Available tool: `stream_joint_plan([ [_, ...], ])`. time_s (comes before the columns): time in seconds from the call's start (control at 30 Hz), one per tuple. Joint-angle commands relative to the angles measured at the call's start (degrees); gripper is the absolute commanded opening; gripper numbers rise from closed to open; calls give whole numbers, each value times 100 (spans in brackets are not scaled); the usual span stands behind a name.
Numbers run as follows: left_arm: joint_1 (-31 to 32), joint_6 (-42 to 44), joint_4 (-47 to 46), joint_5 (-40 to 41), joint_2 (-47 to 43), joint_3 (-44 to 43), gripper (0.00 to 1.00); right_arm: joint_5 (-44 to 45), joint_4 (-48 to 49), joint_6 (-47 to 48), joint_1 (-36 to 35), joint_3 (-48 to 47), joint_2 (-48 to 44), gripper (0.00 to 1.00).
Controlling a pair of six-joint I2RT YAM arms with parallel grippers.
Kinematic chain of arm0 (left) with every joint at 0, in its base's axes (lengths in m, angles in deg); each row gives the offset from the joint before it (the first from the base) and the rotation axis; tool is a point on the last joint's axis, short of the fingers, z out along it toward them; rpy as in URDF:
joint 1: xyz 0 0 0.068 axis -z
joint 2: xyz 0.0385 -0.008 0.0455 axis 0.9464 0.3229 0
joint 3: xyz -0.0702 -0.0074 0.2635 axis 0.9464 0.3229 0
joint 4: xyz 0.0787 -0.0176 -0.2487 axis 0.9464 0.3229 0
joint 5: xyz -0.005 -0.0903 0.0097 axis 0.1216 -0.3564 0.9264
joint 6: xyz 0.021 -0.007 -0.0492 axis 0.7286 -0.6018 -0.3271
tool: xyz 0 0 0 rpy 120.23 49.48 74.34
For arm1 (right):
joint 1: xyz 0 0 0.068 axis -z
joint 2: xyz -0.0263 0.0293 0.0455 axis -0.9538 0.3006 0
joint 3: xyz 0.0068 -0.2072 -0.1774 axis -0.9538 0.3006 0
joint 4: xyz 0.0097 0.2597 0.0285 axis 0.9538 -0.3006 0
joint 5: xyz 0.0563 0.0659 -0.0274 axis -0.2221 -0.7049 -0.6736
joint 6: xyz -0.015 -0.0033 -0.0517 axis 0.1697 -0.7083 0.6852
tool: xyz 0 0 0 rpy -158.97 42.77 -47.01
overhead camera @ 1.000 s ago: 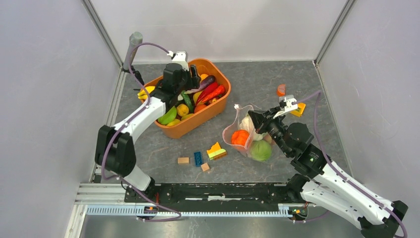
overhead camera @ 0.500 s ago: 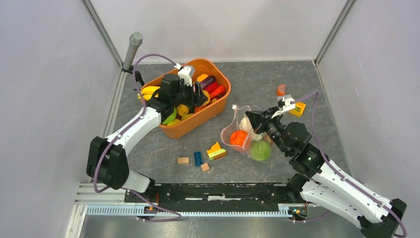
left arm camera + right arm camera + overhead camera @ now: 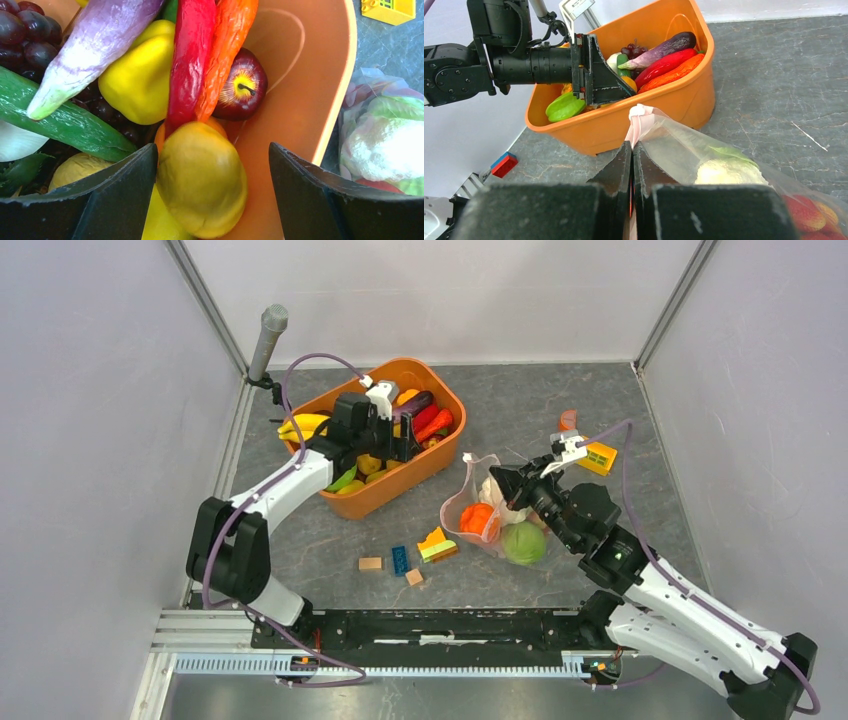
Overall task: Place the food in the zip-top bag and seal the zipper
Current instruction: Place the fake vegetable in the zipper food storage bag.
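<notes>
Spread wider than a second ago, left gripper point(image 3: 212, 150) straddles a yellow fruit point(image 3: 200, 185) in the ten-o'clock tub point(image 3: 300, 100); right gripper point(image 3: 632, 150) clamps the bag point(image 3: 684, 150) at its zipper point(image 3: 639, 120).

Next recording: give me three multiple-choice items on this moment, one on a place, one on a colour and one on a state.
1. Where is the left gripper?
A) inside the orange tub
B) folded back at its base
C) touching the right arm

2. What colour is the cabbage in the zip-top bag?
A) blue
B) green
C) black

3. What is the right gripper doing?
A) open, clear of the bag
B) shut on the zipper
C) open around the cabbage

Answers:
1 A: its wrist view shows it open around a yellow fruit within the tub's wall.
2 B: the top view shows it green through the clear plastic.
3 B: its wrist view shows it pinched together on the pale pink strip at the bag's mouth.
</notes>
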Motion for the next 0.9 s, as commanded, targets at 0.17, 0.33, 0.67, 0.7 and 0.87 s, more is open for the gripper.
stream_joint_plan([
  [0.17, 67, 230, 203, -19, 86, -149, 63, -71, 196, -19, -4, -340, 129, 4],
  [0.33, 89, 96, 221, 58, -216, -13, 47, -75, 216, -20, -3, -317, 130, 3],
  [0.67, 94, -166, 185, 305, -1405, 23, 26, -131, 257, 20, -4, -343, 160, 3],
  [0.7, 95, -179, 188, 184, -1524, 23, 26, -150, 273, 13, -4, -333, 154, 4],
  [0.87, 106, -439, 84, -798, -2005, 155, 25, -140, 365, -44, -9, -190, 62, 3],
])
